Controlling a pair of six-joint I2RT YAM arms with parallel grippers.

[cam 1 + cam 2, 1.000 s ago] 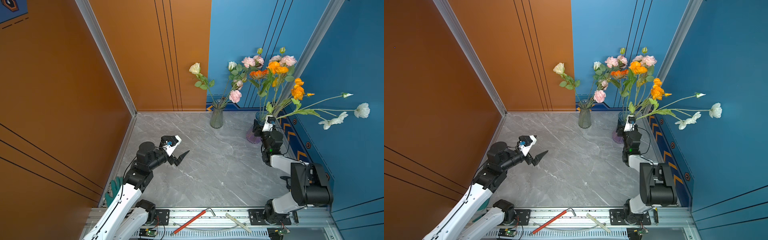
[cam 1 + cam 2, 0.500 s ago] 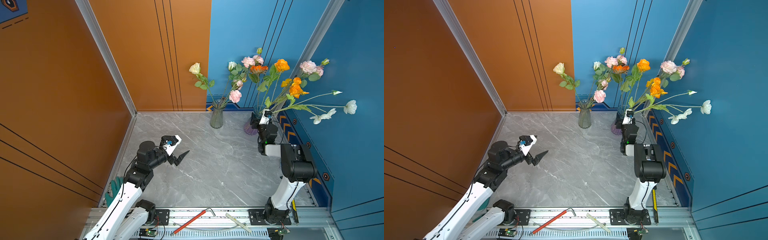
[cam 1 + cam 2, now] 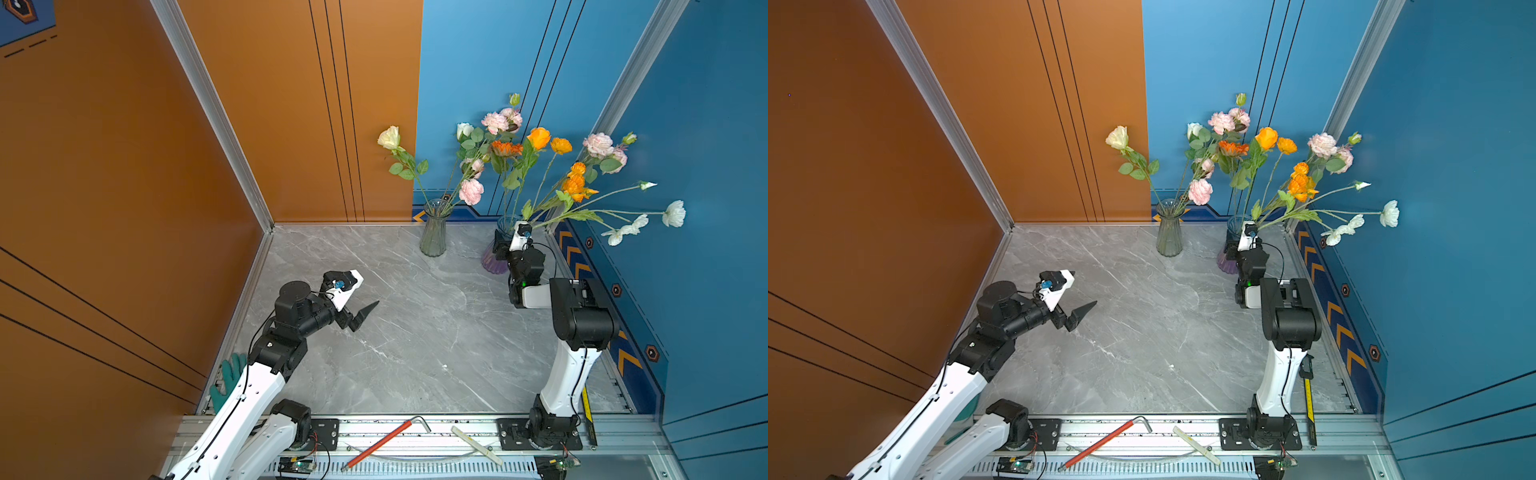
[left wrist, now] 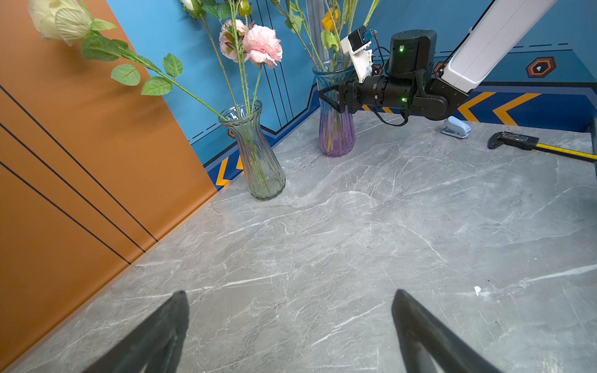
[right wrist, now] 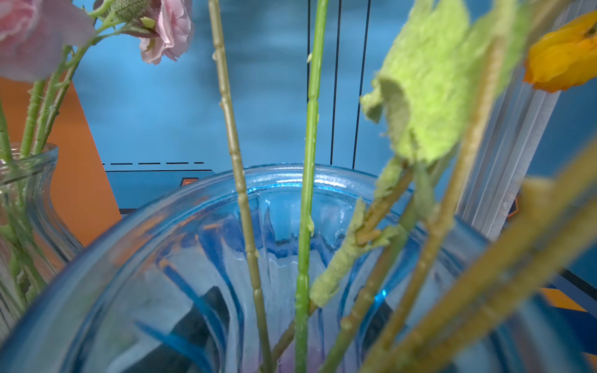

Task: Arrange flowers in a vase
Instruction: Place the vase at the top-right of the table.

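A blue-and-purple glass vase (image 3: pixel 493 261) stands near the back right corner and holds flowers (image 3: pixel 574 183) with orange, pink and white blooms, leaning right. My right gripper (image 3: pixel 502 246) is shut on this vase just below its flared rim (image 5: pixel 284 181). Its dark fingers (image 5: pixel 200 310) show through the glass on both sides. A clear vase (image 3: pixel 434 232) to its left holds cream and pink flowers (image 3: pixel 471 192). My left gripper (image 3: pixel 369 289) hangs open over the table's left middle, with nothing between its fingertips (image 4: pixel 182 300).
Orange walls close the left and back left, blue walls the back right and right. A stapler (image 4: pixel 455 127) and a caliper (image 4: pixel 513 140) lie by the right wall. On the front rail lie a red-handled tool (image 3: pixel 382 442) and a white stick (image 3: pixel 476 444). A teal glove (image 3: pixel 228 376) sits at front left.
The right arm has raised its elbow and carried the blue vase a little back and left. Its blooms spread, the right-hand pink ones swinging down and right. The left arm has stayed still.
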